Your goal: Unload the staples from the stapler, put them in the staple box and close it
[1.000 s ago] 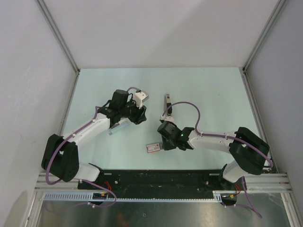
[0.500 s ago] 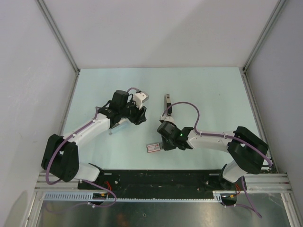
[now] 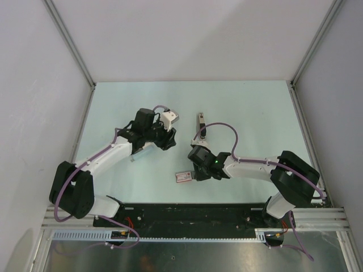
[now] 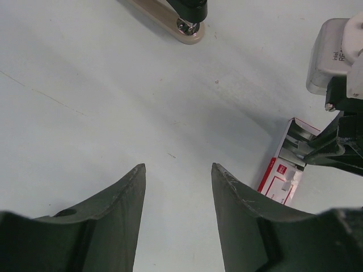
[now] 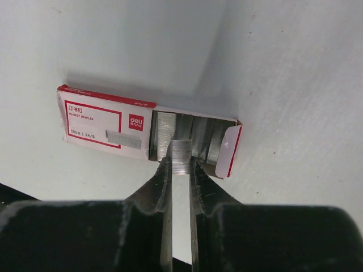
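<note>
The stapler (image 3: 139, 153) is a small dark-and-beige object lying on the table, behind my right gripper. It shows in the top view and the left wrist view. My left gripper (image 3: 168, 139) (image 4: 177, 167) is open and empty above bare table, pointing toward the right arm. My right gripper (image 3: 194, 173) (image 5: 180, 161) is shut on a short silver strip of staples (image 5: 181, 154). It holds the strip at the open end of the red-and-white staple box (image 5: 108, 122) (image 3: 182, 177) (image 4: 282, 178), where more strips lie.
A pale blue-and-white bar lies partly under the left forearm. The right wrist's camera housing (image 4: 332, 56) is near the left gripper. Grey walls enclose the pale table on three sides.
</note>
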Robot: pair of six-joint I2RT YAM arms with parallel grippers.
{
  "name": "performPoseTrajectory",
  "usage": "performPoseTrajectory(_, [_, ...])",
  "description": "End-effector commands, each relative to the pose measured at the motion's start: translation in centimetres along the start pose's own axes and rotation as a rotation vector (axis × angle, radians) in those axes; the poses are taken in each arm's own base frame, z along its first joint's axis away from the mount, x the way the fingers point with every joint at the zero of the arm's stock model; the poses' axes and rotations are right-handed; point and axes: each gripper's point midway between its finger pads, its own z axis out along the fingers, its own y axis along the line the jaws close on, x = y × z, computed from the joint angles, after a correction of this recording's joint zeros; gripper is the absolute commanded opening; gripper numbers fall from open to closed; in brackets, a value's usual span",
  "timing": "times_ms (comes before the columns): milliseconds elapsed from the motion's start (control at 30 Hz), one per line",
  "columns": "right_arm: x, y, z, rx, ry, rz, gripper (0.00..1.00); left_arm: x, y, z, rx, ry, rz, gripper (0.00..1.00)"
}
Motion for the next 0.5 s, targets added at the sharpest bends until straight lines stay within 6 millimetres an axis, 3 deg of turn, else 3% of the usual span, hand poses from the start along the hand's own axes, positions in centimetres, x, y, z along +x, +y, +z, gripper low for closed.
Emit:
performPoseTrajectory(0, [-1.77, 0.82, -0.35, -0.018, -0.040, -0.003, 0.11, -1.14, -0.35, -0.54, 0.011, -0.041, 0.086, 0.55])
performPoseTrajectory(467, [-2.61, 1.40, -1.10, -0.045, -0.062, -0.006, 0.32, -1.15, -0.56, -0.43, 0.007, -0.037, 0.097, 0.58])
